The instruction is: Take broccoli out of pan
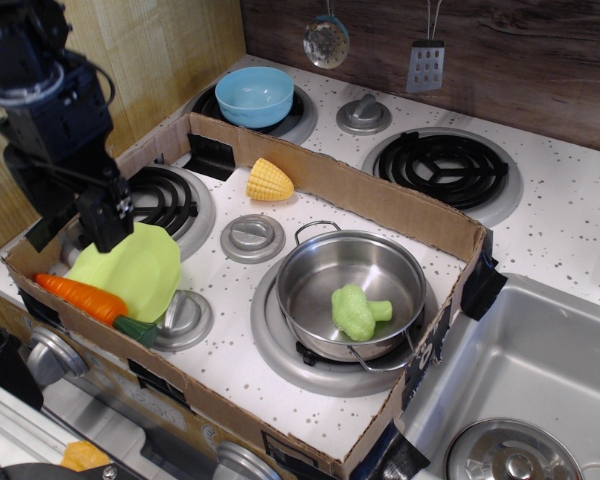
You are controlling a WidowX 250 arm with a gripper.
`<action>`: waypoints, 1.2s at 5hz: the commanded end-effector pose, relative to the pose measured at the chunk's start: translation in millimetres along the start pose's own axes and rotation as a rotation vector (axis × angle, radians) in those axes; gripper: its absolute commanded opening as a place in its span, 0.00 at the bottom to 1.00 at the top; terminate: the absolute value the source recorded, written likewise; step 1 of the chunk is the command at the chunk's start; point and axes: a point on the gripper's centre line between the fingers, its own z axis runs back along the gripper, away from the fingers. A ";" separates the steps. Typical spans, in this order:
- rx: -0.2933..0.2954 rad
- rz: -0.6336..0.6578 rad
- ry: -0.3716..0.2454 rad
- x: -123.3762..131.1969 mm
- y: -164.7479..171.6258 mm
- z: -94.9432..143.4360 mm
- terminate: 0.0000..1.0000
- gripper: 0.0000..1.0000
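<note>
The pale green broccoli [358,311] lies on its side inside the shiny steel pan [310,275], toward its front right. The pan sits on the front right burner of the toy stove. My gripper [102,216] hangs at the far left, above the lettuce leaf and the front left burner, far from the pan. Its dark fingers [108,212] point down and nothing shows between them; the frame does not show whether they are open or shut.
A cardboard wall [380,200] frames the front stove area. A yellow corn piece [269,181], a light-green lettuce leaf [140,270] and an orange carrot [80,297] lie inside it. A light blue bowl [254,95] sits at the back. A sink [540,370] is at right.
</note>
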 end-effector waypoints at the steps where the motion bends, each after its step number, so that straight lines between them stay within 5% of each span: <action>1: -0.033 -0.223 -0.076 25.0 -42.2 42.9 0.00 1.00; 2: 0.061 -0.236 -0.081 38.5 -79.4 44.7 0.00 1.00; 4: 0.025 -0.207 -0.081 58.9 -114.6 34.9 0.00 1.00; 6: -0.035 -0.149 -0.040 56.6 -134.0 1.1 0.00 1.00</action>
